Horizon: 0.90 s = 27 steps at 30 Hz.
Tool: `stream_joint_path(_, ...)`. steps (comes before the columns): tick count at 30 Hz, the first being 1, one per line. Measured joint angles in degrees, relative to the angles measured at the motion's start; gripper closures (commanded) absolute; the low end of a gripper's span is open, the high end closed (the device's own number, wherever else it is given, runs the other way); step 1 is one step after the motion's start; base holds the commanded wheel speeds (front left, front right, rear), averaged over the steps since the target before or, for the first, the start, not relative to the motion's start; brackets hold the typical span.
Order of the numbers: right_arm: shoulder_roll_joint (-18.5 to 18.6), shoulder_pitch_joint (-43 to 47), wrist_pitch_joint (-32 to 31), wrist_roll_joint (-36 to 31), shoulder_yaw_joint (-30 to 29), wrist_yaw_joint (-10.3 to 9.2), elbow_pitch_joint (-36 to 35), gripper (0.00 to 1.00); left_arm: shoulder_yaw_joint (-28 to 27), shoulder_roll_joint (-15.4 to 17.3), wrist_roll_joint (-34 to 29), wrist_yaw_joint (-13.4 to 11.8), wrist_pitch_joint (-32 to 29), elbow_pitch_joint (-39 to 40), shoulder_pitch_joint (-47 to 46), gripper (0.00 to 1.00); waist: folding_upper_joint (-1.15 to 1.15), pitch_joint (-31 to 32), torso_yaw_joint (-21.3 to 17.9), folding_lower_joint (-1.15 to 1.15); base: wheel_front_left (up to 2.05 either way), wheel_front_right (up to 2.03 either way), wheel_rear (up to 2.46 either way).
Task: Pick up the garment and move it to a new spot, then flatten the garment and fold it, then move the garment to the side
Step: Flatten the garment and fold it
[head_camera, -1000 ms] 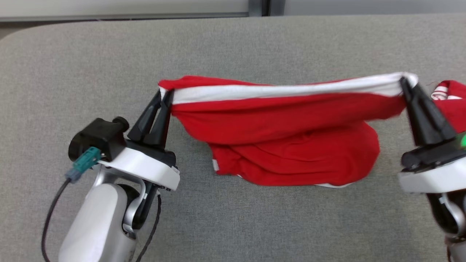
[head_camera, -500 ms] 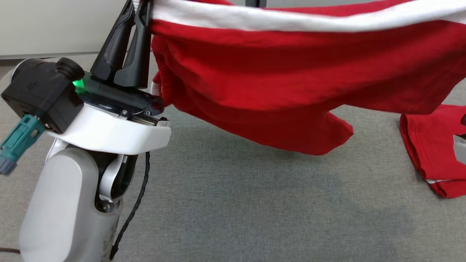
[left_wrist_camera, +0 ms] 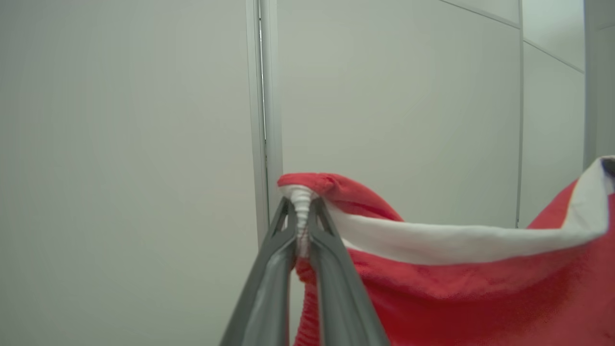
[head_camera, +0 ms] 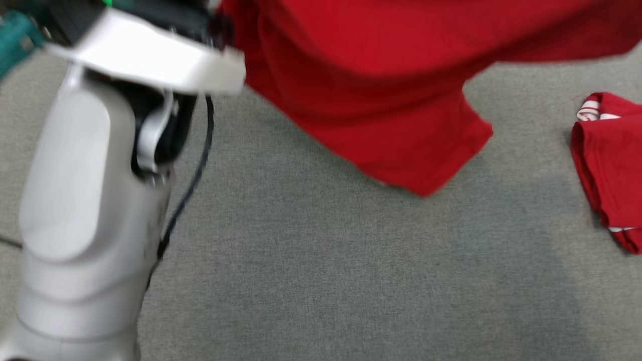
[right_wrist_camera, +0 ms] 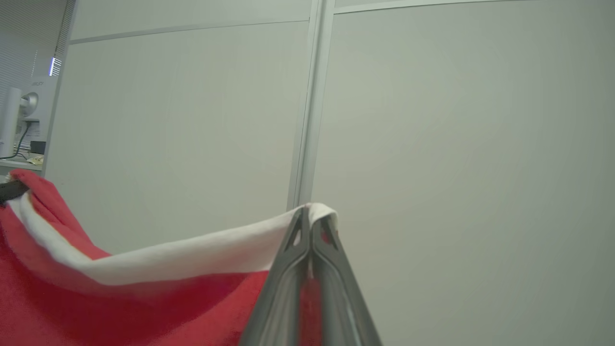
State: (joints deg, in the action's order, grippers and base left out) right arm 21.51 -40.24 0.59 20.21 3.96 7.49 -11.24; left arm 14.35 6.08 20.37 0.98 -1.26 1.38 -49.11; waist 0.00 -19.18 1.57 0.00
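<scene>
**Red garment held up off the grey table**

Nearest to me in the head view is my pale grey left forearm (head_camera: 65, 200), blurred, standing over the left part of the grey fabric-covered table (head_camera: 326, 281). A thin black cable (head_camera: 193, 165) runs down beside it. Above the table hangs the soft red cloth garment (head_camera: 381, 75). It is off the surface, its lowest corner dangling over the table's middle and throwing a faint shadow there. Toward the table's right side lies a second red cloth with white trim (head_camera: 609, 160), folded, resting flat and apart from the hanging one.

Through the left wrist camera I see the left gripper (left_wrist_camera: 301, 214), its two dark fingers pressed onto a bunched corner of the garment's broad white band (left_wrist_camera: 432, 242), pinching it. Through the right wrist camera the right gripper (right_wrist_camera: 311, 221) nips the band's other end, fingers drawn together with white cloth folded over their tips. The band sags between the two grips, with red fabric drooping below it. Farthest off, beyond the table, stand pale wall panels (left_wrist_camera: 120, 144) joined by a vertical metal seam.
</scene>
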Motion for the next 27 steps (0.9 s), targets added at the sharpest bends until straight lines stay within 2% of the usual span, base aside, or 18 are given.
stream_joint_path(6, -0.3, -19.1, 2.3, 1.1, 5.2, 0.01, 12.6, 1.0, -1.2, -1.8, 0.9, 1.5, 9.7, -17.2, -16.3, 1.0, 0.0, -3.9, 0.0, 0.0, 0.0, 0.0, 0.0)
stream_joint_path(11, -3.9, -29.6, 5.4, 1.7, 11.3, 0.0, 26.1, 1.0, -2.0, -2.2, 1.5, 3.0, 14.9, -32.2, -23.9, 1.0, 0.0, -4.2, -0.9, 0.0, 0.0, 0.0, 0.0)
stream_joint_path(17, -10.0, -29.9, 9.0, 4.3, 16.9, 0.0, 45.8, 1.0, -1.7, -2.9, 3.8, 4.8, 16.2, -49.9, -22.7, 1.0, 0.0, -5.2, -1.6, 0.0, 0.0, 0.0, 0.0)
stream_joint_path(21, -13.1, -26.4, 11.5, 6.4, 20.0, 0.0, 57.5, 1.0, -2.1, -3.2, 5.5, 5.4, 16.2, -56.6, -17.9, 1.0, 0.0, -6.2, -2.0, 0.0, 0.0, 0.0, 0.0)
stream_joint_path(27, -15.2, -22.4, 13.7, 10.3, 23.4, 0.01, 63.3, 1.0, -1.1, -3.2, 8.4, 5.6, 16.2, -58.3, -12.9, 1.0, 0.0, -7.1, -2.5, 0.0, 0.0, 0.0, 0.0)
